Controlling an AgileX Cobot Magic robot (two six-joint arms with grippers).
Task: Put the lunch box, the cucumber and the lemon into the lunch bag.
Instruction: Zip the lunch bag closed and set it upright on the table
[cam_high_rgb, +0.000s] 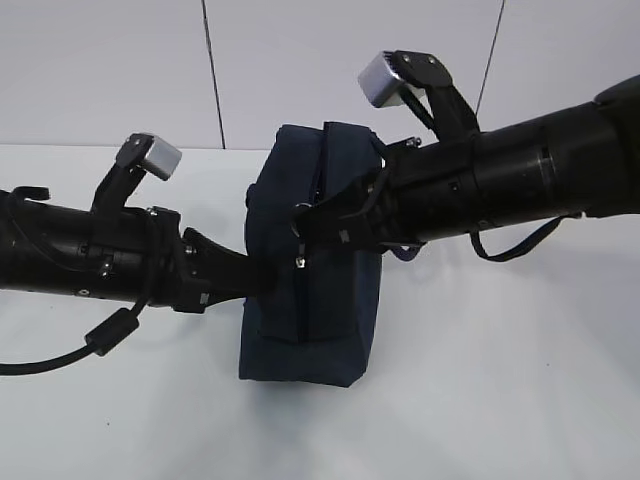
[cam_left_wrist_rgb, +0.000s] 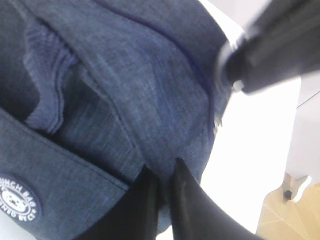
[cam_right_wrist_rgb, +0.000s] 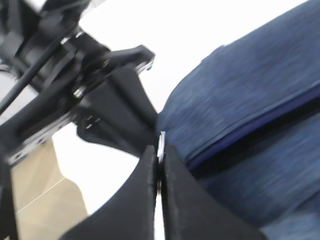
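Note:
The navy lunch bag (cam_high_rgb: 310, 300) stands upright in the middle of the white table, its zipper facing me. My left gripper (cam_high_rgb: 268, 278) is shut on a fold of the bag's fabric at its left side; the pinch shows in the left wrist view (cam_left_wrist_rgb: 166, 172). My right gripper (cam_high_rgb: 303, 218) is shut on the zipper's metal ring pull (cam_right_wrist_rgb: 161, 142), about halfway down the bag's front. The bag fills the left wrist view (cam_left_wrist_rgb: 125, 90) and the right of the right wrist view (cam_right_wrist_rgb: 260, 125). The lunch box, cucumber and lemon are out of view.
The white table (cam_high_rgb: 520, 380) runs out on both sides of the bag, with a pale wall behind. A handle strap (cam_high_rgb: 515, 245) hangs below the right arm. The left arm's cable (cam_high_rgb: 60, 355) loops at the lower left.

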